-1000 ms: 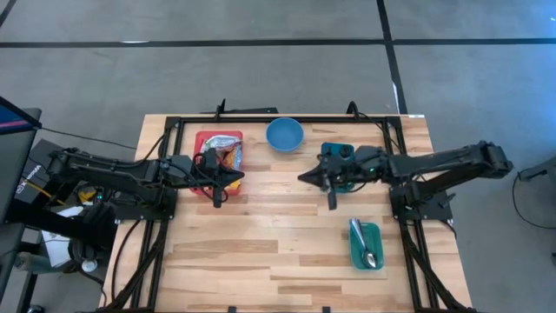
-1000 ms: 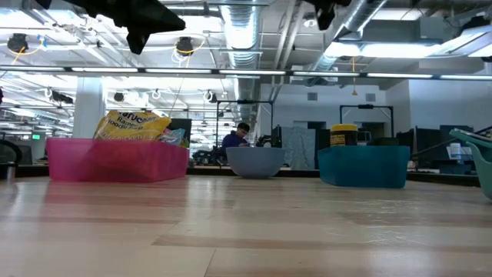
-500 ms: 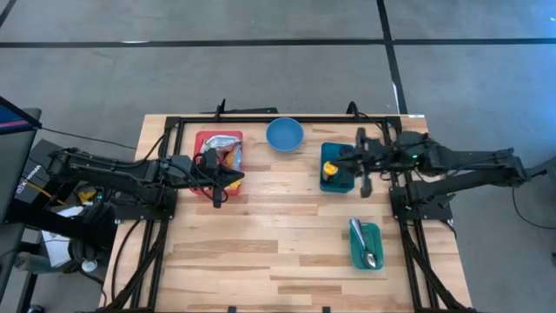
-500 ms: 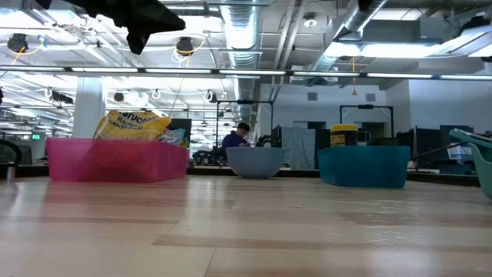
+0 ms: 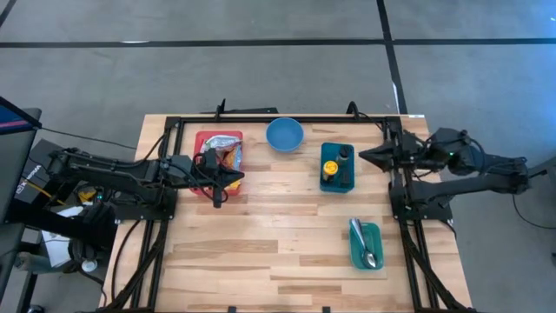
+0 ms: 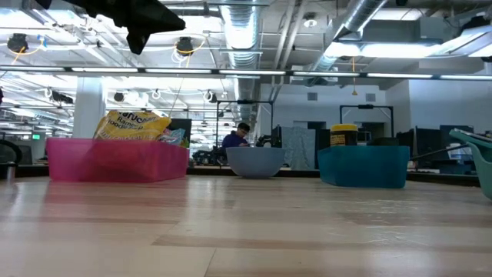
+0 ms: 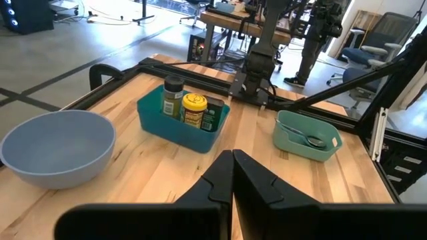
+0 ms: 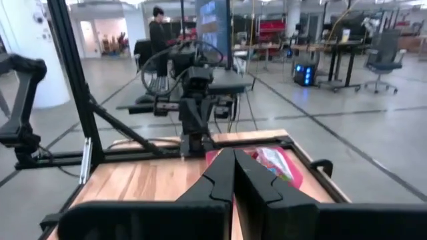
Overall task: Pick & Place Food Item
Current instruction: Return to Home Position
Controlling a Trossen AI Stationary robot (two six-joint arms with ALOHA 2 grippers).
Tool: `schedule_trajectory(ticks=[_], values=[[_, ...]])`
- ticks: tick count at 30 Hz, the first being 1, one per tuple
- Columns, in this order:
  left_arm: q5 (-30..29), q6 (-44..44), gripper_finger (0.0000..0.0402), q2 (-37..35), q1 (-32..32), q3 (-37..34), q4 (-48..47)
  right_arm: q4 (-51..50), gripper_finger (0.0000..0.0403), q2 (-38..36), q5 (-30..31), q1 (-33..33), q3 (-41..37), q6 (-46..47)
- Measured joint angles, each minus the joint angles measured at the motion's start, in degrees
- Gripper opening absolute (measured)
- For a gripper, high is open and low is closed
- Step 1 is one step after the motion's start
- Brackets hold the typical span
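A red bin at the table's far left holds crumpled snack bags; in the low view a yellow bag sticks up above its pink wall. A teal bin holds a yellow-lidded jar and a dark bottle, both standing upright. My left gripper hovers shut just beside the red bin's right side, pointing toward the table's right. My right gripper is shut and empty, drawn back over the table's right edge beside the teal bin.
A blue bowl sits at the far middle. A green tray with a metal spoon lies near the right front. A black frame runs around the table's far part. Bare wood spans the centre and near side.
My right gripper has pulled back from above the teal bin toward the table's right edge and risen a little, staying shut. The jar and bottle in the teal bin, covered by it before, now show.
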Motion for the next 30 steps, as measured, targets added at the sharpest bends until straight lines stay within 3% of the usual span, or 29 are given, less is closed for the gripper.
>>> schedule_trajectory(ticks=[22, 30], values=[[-0.17, -0.02, 0.0002, 0.0, 0.0, 0.0, 0.04, 13.35, 0.0001, -31.21, 2.5, 0.61, -29.68, 6.03], [-0.15, -0.02, 0.0002, 0.02, 0.0, 0.0, 0.01, 16.9, 0.0001, -31.2, 2.59, 0.44, -33.98, 7.08]])
